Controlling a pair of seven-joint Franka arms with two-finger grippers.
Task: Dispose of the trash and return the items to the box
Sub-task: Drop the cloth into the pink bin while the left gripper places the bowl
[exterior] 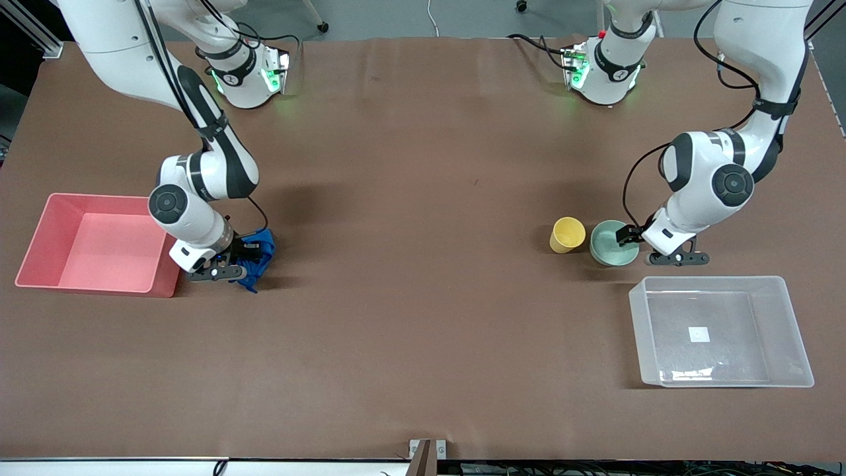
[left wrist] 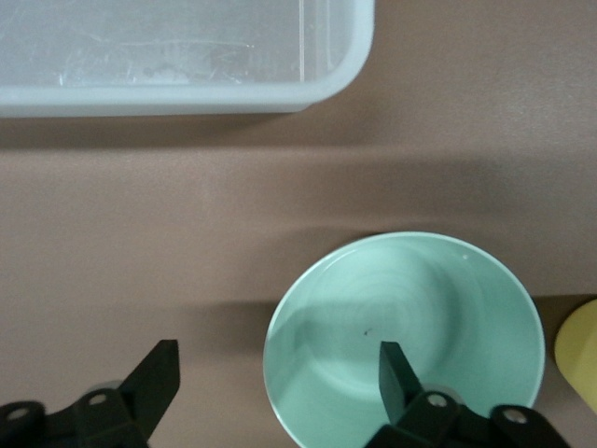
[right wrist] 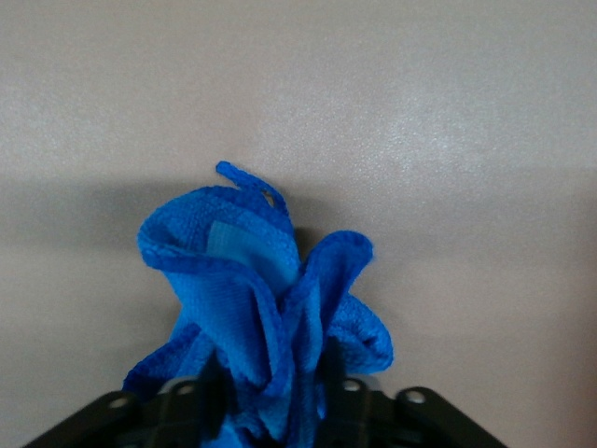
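1. Judging from how things lie, nothing is finished yet: the clear box (exterior: 720, 330) holds only its white square mark, the pink bin (exterior: 99, 243) is bare inside, and both items and the trash are outside any container.
2. Pinching the blue cloth (exterior: 258, 258), the right gripper (exterior: 228, 261) sits low at the table, just beside the pink bin's end wall, at about 3 o'clock from the bin in the front view. In the right wrist view the folds of the cloth (right wrist: 266, 317) bunch up between the pressed-in fingers.
3. The left gripper (exterior: 644, 244) has its fingers spread, straddling the rim of the mint-green bowl (exterior: 613, 243): one finger (left wrist: 396, 378) is inside the bowl (left wrist: 406, 341), the other outside over the table. The grip has not closed.
4. The bowl stands upright and empty, at about 11 o'clock from the box and near it. The yellow cup (exterior: 567, 235) stands just beside the bowl, at its 9 o'clock, untouched.
5. The cloth is a bright blue, wrinkly wad with stitched edges, small against either bin.
6. Left to do, as I judge: drop the cloth in the pink bin, then move bowl and cup into the box.
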